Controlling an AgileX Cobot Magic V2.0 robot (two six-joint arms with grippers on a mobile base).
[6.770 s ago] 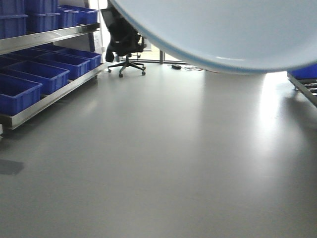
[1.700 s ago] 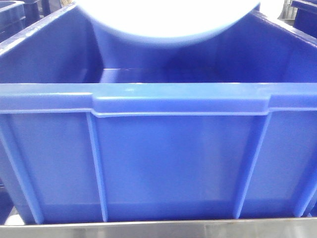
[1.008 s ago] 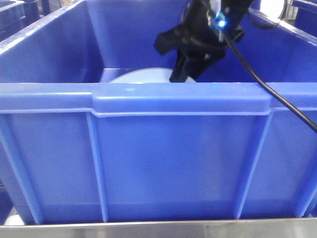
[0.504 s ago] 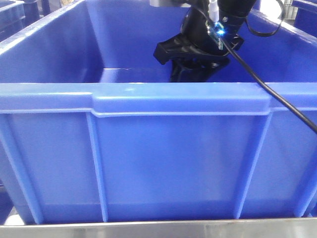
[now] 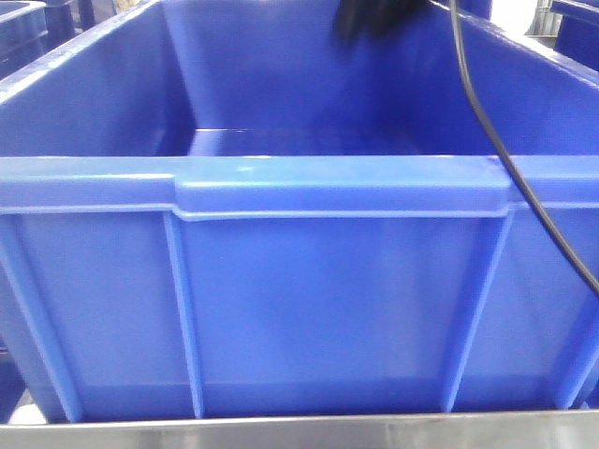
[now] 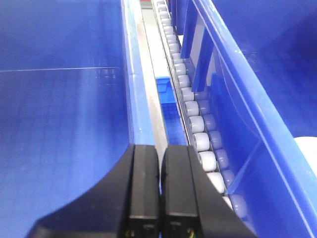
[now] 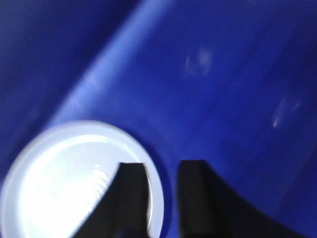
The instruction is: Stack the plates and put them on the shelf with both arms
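Right wrist view: a pale glossy round plate lies below the empty, parted right pincer (image 7: 162, 198); left pincer (image 6: 159, 193) closed.

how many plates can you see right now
1 plate disc shows, lying in the blue crate below the open right gripper. If two are stacked, the lower is hidden. The front view shows none.

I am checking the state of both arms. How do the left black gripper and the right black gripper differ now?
The left black gripper has its fingers pressed together; the right black gripper shows a clear gap between its fingers. The left gripper hangs over the gap between two blue plastic crates, above the steel shelf's pale rollers; the right gripper hangs over the pale round plate lying inside a blue crate. Both hold nothing.
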